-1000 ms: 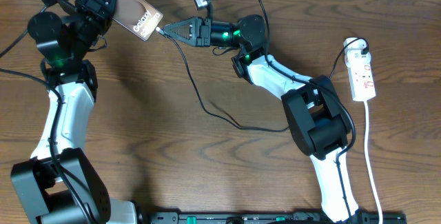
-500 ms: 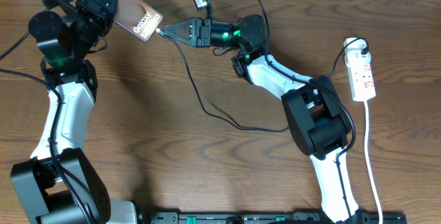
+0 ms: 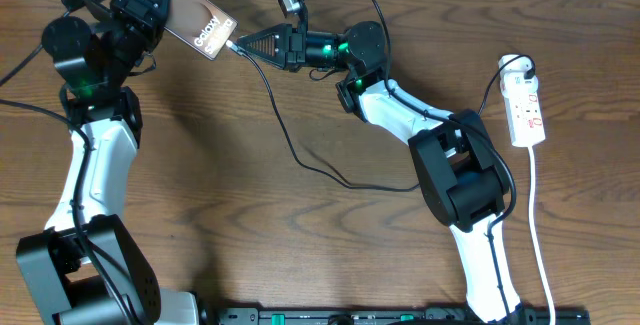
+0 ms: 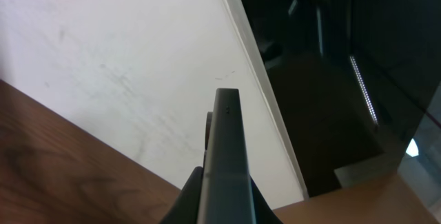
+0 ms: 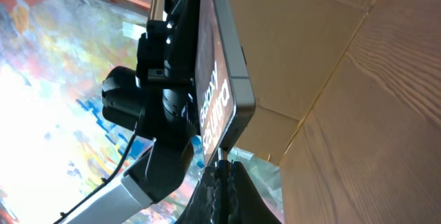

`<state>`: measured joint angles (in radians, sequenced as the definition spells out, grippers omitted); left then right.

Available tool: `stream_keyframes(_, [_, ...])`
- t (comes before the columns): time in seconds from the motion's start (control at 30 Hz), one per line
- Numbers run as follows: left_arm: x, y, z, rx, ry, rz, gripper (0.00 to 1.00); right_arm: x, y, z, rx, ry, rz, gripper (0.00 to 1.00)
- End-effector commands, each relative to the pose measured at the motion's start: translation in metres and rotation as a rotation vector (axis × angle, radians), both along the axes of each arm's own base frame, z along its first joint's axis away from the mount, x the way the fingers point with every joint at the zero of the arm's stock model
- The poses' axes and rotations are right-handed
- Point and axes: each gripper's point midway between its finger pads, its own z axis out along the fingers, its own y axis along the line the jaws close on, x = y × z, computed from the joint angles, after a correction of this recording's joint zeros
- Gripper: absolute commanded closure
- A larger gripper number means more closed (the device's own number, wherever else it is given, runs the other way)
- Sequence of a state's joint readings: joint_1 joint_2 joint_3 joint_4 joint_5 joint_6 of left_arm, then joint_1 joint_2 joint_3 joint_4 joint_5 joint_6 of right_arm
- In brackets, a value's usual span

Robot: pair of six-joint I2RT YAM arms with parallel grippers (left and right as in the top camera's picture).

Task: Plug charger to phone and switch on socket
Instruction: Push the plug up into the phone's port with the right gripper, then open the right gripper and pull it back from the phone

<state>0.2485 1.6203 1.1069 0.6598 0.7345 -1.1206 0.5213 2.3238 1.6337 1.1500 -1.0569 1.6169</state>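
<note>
Wood table (image 3: 300, 255); socket (image 3: 526, 105) flat at its right edge, well apart from both arms. Far left: phone (image 3: 200, 30) raised, clamped in left gripper (image 3: 148, 5). Slack charger (image 3: 286, 137) trails over table, its plug tip pinched in closed right gripper (image 3: 246, 44), right at phone's end edge.

Wooden table (image 3: 250, 255) bears the white socket (image 3: 527, 111) at right, the charger (image 3: 300, 162) trailing across its middle

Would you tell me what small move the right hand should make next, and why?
Probably ease the right hand slightly toward the phone, pressing the charger tip home: the tip sits at the phone's end edge, seemingly not seated, while the left hand holds the phone.
</note>
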Motion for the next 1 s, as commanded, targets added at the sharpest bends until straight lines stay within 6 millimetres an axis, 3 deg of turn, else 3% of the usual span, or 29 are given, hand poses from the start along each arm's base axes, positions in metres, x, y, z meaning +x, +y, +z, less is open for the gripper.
stream_keyframes(0.0, [-0.007,-0.013,0.018,0.002,-0.043,-0.049,0.93,0.004,0.001,0.004,0.016,0.020,-0.020,0.99])
stream_keyframes(0.6, [-0.007,-0.016,0.020,0.007,-0.056,-0.057,0.93,0.003,-0.002,0.002,0.009,-0.044,-0.018,0.99])
stream_keyframes(0.87, [-0.014,0.004,0.050,-0.013,-0.169,-0.025,0.93,0.025,-0.014,-0.048,-0.150,-0.103,-0.049,0.99])
stream_keyframes(0.97, [-0.017,0.007,0.054,-0.018,-0.183,-0.037,0.93,0.029,-0.024,-0.057,-0.176,-0.153,-0.049,0.99])
